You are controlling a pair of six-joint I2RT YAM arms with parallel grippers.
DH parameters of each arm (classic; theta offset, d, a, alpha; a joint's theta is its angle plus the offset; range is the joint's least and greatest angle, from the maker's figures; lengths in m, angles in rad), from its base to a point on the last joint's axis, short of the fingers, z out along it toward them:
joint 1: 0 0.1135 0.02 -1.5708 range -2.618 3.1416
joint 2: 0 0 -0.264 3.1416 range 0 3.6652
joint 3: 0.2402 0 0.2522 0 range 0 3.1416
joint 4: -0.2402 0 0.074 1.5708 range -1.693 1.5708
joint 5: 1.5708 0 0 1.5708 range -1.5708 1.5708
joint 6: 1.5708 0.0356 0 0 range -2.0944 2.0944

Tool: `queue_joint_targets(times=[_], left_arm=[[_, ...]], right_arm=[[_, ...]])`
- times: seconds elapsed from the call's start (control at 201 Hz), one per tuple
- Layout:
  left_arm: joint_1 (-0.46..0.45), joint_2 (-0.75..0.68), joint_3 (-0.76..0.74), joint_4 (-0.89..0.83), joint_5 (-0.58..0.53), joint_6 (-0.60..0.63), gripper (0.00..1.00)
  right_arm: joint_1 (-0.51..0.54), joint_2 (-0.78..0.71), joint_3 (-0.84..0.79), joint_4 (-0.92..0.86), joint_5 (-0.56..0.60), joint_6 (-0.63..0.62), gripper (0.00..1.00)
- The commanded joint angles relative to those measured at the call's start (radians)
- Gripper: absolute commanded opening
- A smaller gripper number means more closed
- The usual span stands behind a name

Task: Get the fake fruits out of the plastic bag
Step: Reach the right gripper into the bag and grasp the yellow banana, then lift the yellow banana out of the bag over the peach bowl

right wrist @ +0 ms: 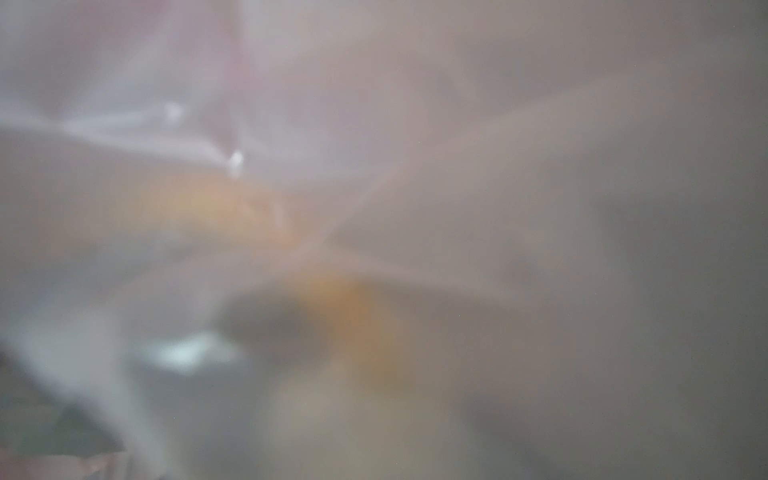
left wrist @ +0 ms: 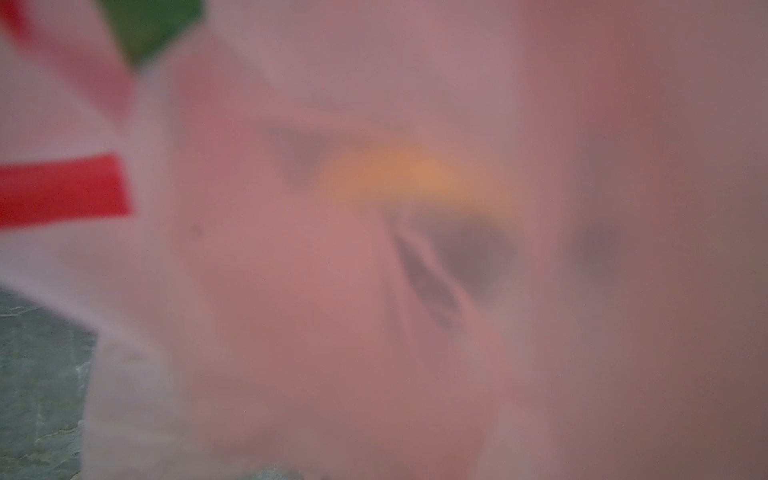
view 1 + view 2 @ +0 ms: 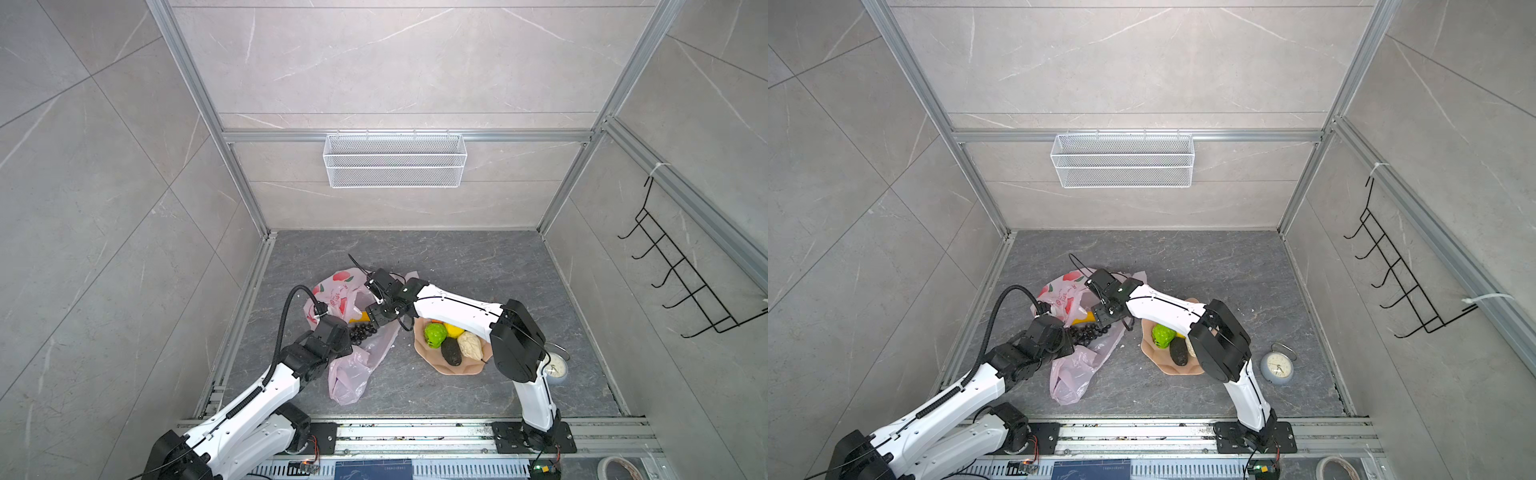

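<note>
The pale pink plastic bag (image 3: 349,382) (image 3: 1071,374) lies crumpled left of centre. Its printed top stands up beside my left gripper (image 3: 345,330) (image 3: 1068,332), which is shut with film bunched over its fingers. A dark grape bunch (image 3: 363,332) (image 3: 1090,332) and a yellow banana (image 3: 359,318) (image 3: 1082,319) show at the bag's mouth. My right gripper (image 3: 374,318) (image 3: 1100,318) reaches into the mouth right by the banana, its fingers hidden. Bag film (image 2: 291,291) (image 1: 415,124) veils both wrist views, with an orange-yellow blur (image 2: 415,170) (image 1: 353,307) showing through.
A peach scalloped plate (image 3: 428,353) (image 3: 1154,353) right of the bag holds a green fruit (image 3: 435,334), a yellow one (image 3: 454,330), a dark oval piece (image 3: 451,351) and a cream lumpy piece (image 3: 470,345). An alarm clock (image 3: 555,370) stands behind my right arm. A wire basket (image 3: 395,160) hangs on the back wall.
</note>
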Motion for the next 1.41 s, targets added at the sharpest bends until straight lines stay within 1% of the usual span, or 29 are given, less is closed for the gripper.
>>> queue_joint_targets(times=[0.0, 0.124, 0.224, 0.284, 0.378, 0.473, 0.637, 0.742, 0.906, 1.021, 1.185, 1.295, 1.404], left_arm=[[0.002, 0.007, 0.006, 0.044, 0.022, -0.013, 0.04], [0.002, 0.009, -0.006, 0.053, 0.028, -0.017, 0.04], [0.002, 0.002, -0.011, 0.049, 0.021, -0.019, 0.04], [0.002, -0.003, -0.015, 0.048, 0.022, -0.019, 0.04], [0.002, -0.011, -0.020, 0.048, 0.021, -0.017, 0.04], [0.002, -0.013, -0.020, 0.044, 0.017, -0.016, 0.04], [0.003, -0.015, -0.023, 0.039, 0.009, -0.016, 0.04], [0.003, -0.013, -0.022, 0.041, 0.005, -0.016, 0.04], [0.002, -0.010, -0.014, 0.034, -0.006, -0.014, 0.04], [0.003, -0.007, -0.002, 0.022, -0.020, -0.015, 0.04], [0.005, 0.005, 0.013, 0.016, -0.036, -0.012, 0.05], [0.007, 0.013, 0.029, 0.007, -0.046, -0.012, 0.05], [0.008, 0.011, 0.039, 0.003, -0.053, -0.011, 0.04]], right_arm=[[-0.020, 0.047, 0.032, -0.042, -0.074, -0.045, 0.75], [-0.027, 0.101, 0.089, -0.079, -0.109, -0.057, 0.74], [-0.027, 0.121, 0.101, -0.077, -0.119, -0.053, 0.70], [-0.027, 0.129, 0.109, -0.078, -0.131, -0.053, 0.65], [-0.027, 0.132, 0.114, -0.077, -0.164, -0.054, 0.53], [-0.027, 0.115, 0.099, -0.068, -0.181, -0.051, 0.45], [-0.025, 0.083, 0.073, -0.062, -0.186, -0.051, 0.37], [-0.023, 0.067, 0.068, -0.078, -0.167, -0.046, 0.32], [-0.015, 0.013, 0.026, -0.066, -0.157, -0.035, 0.28], [-0.010, -0.037, -0.011, -0.056, -0.150, -0.021, 0.27], [0.001, -0.132, -0.089, -0.047, -0.133, 0.020, 0.26], [0.005, -0.197, -0.147, -0.066, -0.096, 0.054, 0.24], [0.013, -0.277, -0.216, -0.072, -0.076, 0.076, 0.24]])
